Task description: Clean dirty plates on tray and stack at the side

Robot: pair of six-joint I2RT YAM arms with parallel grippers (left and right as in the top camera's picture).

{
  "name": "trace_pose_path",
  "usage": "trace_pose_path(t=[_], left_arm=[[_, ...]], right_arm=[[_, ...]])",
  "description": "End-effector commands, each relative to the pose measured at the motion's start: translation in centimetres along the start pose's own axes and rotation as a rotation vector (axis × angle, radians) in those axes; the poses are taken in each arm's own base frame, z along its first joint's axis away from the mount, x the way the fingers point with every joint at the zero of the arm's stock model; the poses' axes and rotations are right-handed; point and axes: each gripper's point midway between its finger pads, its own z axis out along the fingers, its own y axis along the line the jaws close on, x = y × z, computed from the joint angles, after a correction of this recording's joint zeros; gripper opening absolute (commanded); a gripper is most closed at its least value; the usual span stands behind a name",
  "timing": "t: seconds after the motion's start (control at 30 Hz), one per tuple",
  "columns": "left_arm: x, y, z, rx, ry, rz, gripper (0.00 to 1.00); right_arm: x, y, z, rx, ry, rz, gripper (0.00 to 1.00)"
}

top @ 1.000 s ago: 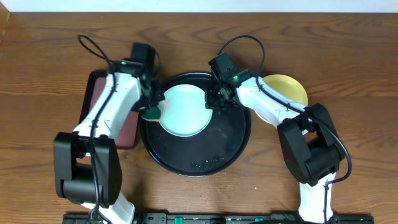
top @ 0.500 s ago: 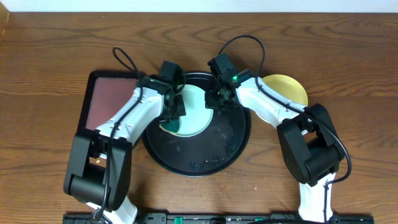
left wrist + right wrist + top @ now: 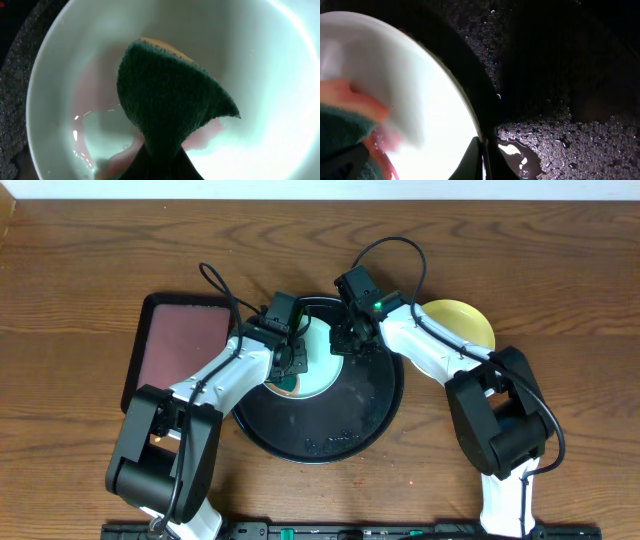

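Note:
A pale mint-green plate (image 3: 322,370) lies in the upper part of the round black tray (image 3: 330,435). My left gripper (image 3: 290,362) is shut on a dark green sponge (image 3: 287,386) and presses it on the plate's left part. In the left wrist view the sponge (image 3: 170,105) covers the middle of the plate (image 3: 260,65), with pink-red smears (image 3: 95,85) around it. My right gripper (image 3: 345,340) is shut on the plate's right rim (image 3: 482,157). A pale yellow plate (image 3: 462,328) lies on the tabletop at right, partly under my right arm. A second mint plate is not visible.
A rectangular black-rimmed tray with a maroon inside (image 3: 175,355) lies left of the round tray, under my left arm. The round tray's floor is wet with droplets (image 3: 560,135). Bare wood tabletop (image 3: 560,300) lies all around.
My left arm has swung right from the plate's left edge onto the plate, dragging the sponge across it. The right gripper and the plate have stayed put.

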Motion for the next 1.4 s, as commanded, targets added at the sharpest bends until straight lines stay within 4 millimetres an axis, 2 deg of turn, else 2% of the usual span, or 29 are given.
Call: trace_pose_path(t=[0.0,0.1,0.17,0.33,0.37,0.43,0.5,0.57,0.73,0.77,0.83,0.87,1.1,1.27,1.37], left_arm=[[-1.1,0.3,0.4,-0.016,-0.057,0.014,0.07],[-3.1,1.3,-0.8,-0.091,-0.142,-0.002,0.07],[-4.9,2.2,-2.6,-0.154,-0.221,-0.019,0.07],[-8.9,3.5,-9.4,-0.218,-0.442,-0.074,0.08],[-9.3,3.6,-10.6,-0.214,-0.474,-0.086,0.07],[-9.9,4.1,-12.9,-0.194,-0.526,-0.113,0.08],[-10.0,4.9,-14.9,-0.188,-0.557,-0.137,0.08],[-9.8,5.6,-15.6,-0.196,-0.558,-0.149,0.08],[-8.3,7.2,-14.9,-0.245,-0.484,-0.151,0.08],[-8.0,7.3,-14.6,-0.253,-0.468,-0.146,0.07],[-7.4,7.6,-14.0,-0.269,-0.436,-0.138,0.08],[-7.2,7.7,-13.8,-0.276,-0.422,-0.135,0.07],[-6.4,10.0,-12.8,-0.322,-0.361,-0.194,0.08],[-5.6,10.7,-11.4,-0.215,-0.264,-0.256,0.08],[-4.8,11.9,-10.5,-0.218,-0.208,-0.288,0.08]], right_arm=[[-0.2,-0.1,-0.2,0.016,-0.013,-0.005,0.01],[0.0,-0.1,-0.2,0.012,-0.001,-0.038,0.01],[0.4,-0.3,-0.2,0.018,0.013,-0.047,0.01],[0.8,-0.2,-0.2,0.011,0.032,-0.047,0.01],[0.9,-0.1,-0.1,0.007,0.037,-0.046,0.06],[1.2,-0.1,-0.1,0.008,0.045,-0.047,0.24],[1.6,0.0,0.1,0.012,0.06,-0.043,0.27],[2.3,0.3,0.5,0.003,0.085,-0.045,0.3],[3.5,0.8,1.5,-0.019,0.134,-0.049,0.31],[3.5,0.9,1.5,-0.021,0.135,-0.049,0.28],[3.5,0.8,1.4,-0.023,0.135,-0.047,0.06],[3.5,0.9,1.4,-0.026,0.136,-0.046,0.01],[3.5,1.5,0.8,-0.076,0.15,-0.071,0.01],[2.5,1.7,-1.7,-0.094,0.103,-0.135,0.01],[1.8,1.8,-3.5,-0.085,0.057,-0.175,0.01]])
